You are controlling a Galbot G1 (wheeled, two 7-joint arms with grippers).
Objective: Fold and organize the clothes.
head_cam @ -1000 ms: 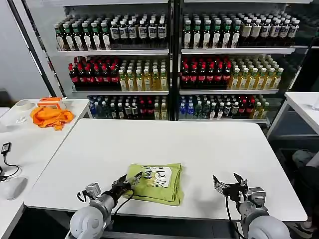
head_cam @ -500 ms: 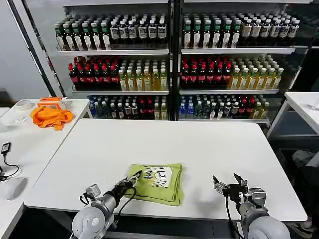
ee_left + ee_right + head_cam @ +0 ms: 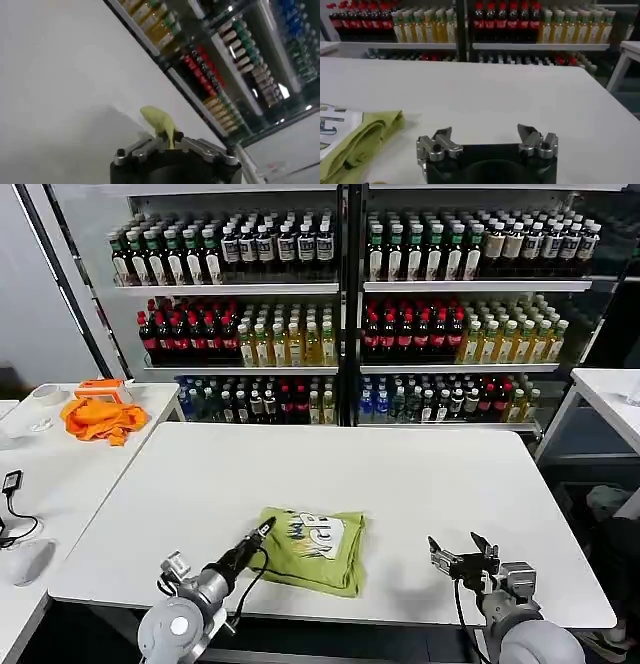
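The lime T-shirt (image 3: 315, 549) lies folded into a small square near the front edge of the white table (image 3: 400, 484), a white printed patch facing up. The left hand (image 3: 266, 527) sits at the shirt's left edge, its fingers pinched tight on a bit of the lime fabric (image 3: 160, 122), lifting it slightly. Well off to the shirt's other side, the right hand (image 3: 459, 556) hovers low over bare table, fingers spread apart and holding nothing.

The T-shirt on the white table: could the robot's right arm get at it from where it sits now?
Probably yes. The right gripper hangs open beside the folded T-shirt, with bare table between them. The left gripper is shut on the shirt's far edge, so it shouldn't block that side.
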